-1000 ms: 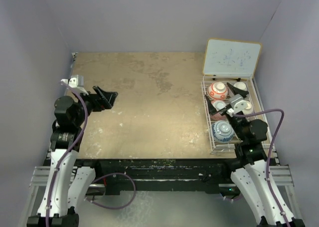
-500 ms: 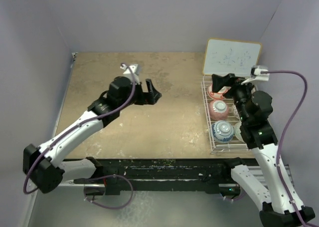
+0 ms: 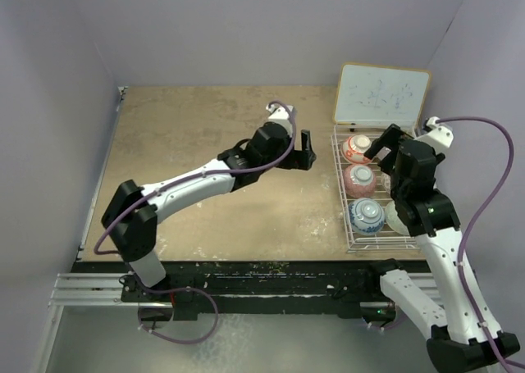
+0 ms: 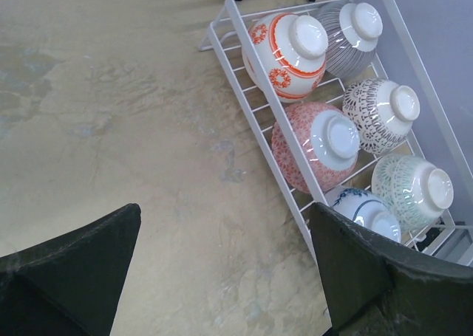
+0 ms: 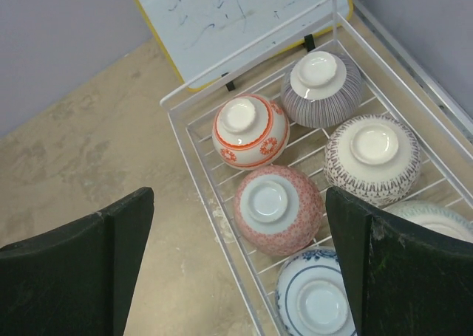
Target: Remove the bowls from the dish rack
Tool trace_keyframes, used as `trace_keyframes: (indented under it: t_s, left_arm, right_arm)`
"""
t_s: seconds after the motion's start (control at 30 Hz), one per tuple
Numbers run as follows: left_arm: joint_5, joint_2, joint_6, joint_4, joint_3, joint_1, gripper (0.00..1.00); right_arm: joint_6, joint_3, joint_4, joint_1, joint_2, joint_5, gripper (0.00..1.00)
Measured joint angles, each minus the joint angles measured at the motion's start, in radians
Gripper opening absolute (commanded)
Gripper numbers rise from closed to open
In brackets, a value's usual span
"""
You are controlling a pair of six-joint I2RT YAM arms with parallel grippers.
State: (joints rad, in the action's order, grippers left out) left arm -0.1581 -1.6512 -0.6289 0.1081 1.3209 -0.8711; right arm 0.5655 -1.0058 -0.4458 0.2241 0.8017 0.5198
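The white wire dish rack (image 3: 341,194) stands at the table's right edge with several small bowls upside down in it. The top view shows the orange-and-white bowl (image 3: 358,148), the pink bowl (image 3: 361,177) and the blue-and-white bowl (image 3: 367,215). My left gripper (image 3: 306,151) is open and empty over the table just left of the rack (image 4: 239,26). My right gripper (image 3: 384,142) is open and empty above the rack (image 5: 194,170), over the pink bowl (image 5: 278,209). Grey-patterned bowls (image 5: 372,159) lie in the right column.
A white board with an orange frame (image 3: 381,94) leans behind the rack's far end. Purple walls close in on the left, back and right. The right arm hides the rack's right column in the top view.
My left arm has swept from the table's left side across to just beside the rack. My right arm has come down a little and now hovers over the rack, turned slightly.
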Motion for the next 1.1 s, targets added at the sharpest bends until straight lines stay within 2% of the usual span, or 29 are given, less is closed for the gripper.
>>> trace_keyframes:
  t_s: [0.2, 0.4, 0.83, 1.1]
  left_arm:
    - [-0.002, -0.180, -0.029, -0.034, 0.138, -0.043, 0.98]
    - [0.008, -0.324, -0.049, -0.050, 0.246, -0.069, 0.92]
    - [0.168, -0.426, -0.094, -0.416, 0.215, -0.078, 0.86]
    - [0.252, -0.505, -0.173, -0.541, 0.203, -0.068, 0.74]
  right_arm:
    - [0.043, 0.002, -0.048, 0.000, -0.062, 0.019, 1.00]
    - [0.065, 0.045, -0.087, 0.000, -0.109, 0.015, 0.98]
    - [0.059, 0.082, -0.098, 0.000, -0.154, 0.004, 0.96]
    - [0.045, 0.065, -0.130, 0.000, -0.161, -0.025, 0.94]
